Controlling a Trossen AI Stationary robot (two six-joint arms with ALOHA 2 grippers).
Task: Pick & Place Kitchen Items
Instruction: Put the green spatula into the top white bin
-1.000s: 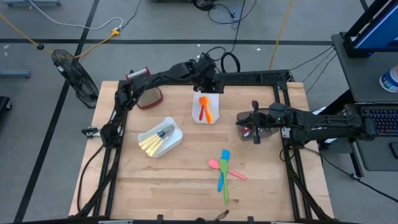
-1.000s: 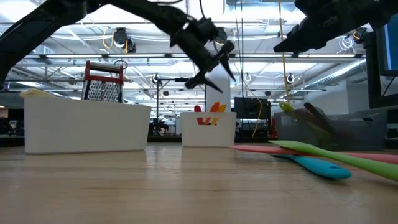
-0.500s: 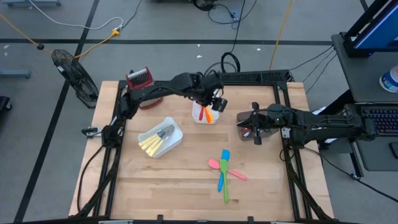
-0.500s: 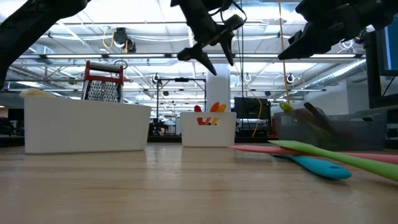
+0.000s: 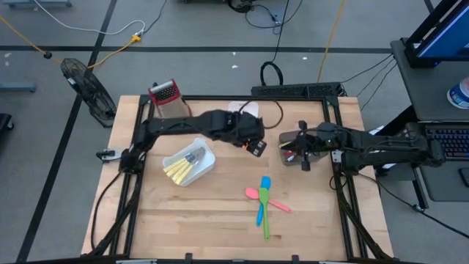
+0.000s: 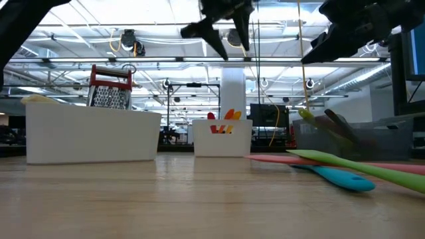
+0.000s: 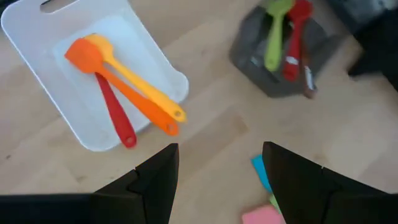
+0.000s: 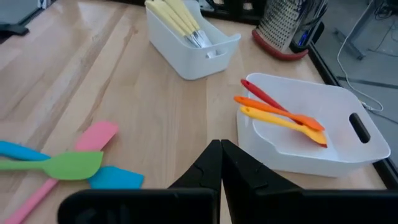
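a: the left gripper (image 7: 217, 177) is seen raised over the table's middle, its fingers spread wide and nothing carried. below it, three spatulas, red (image 7: 112, 112), orange (image 7: 118, 84) and yellow (image 7: 134, 74), are found lying inside the white bin (image 7: 28, 37).

b: and the loose ones? a pink spatula (image 5: 267, 199), a blue spatula (image 5: 261, 199) and a green spatula (image 5: 264, 214) are left crossed on the wood, nearer the front edge, well apart from that bin.

a: so a reach toward that pile is judged to be the step in hand; nothing there has been grasped yet.

b: the right gripper (image 8: 221, 163) is held over the grey bin (image 7: 273, 59), fingers pressed together, nothing seen between them. a green utensil (image 7: 273, 34) and a red utensil (image 7: 295, 40) are sitting in that bin.

a: cream-handled cutlery (image 5: 179, 167) is lying in the second white bin (image 5: 207, 165). next, a descent is called for, with the open fingers lined across one handle so the crossed neighbours are not dragged.
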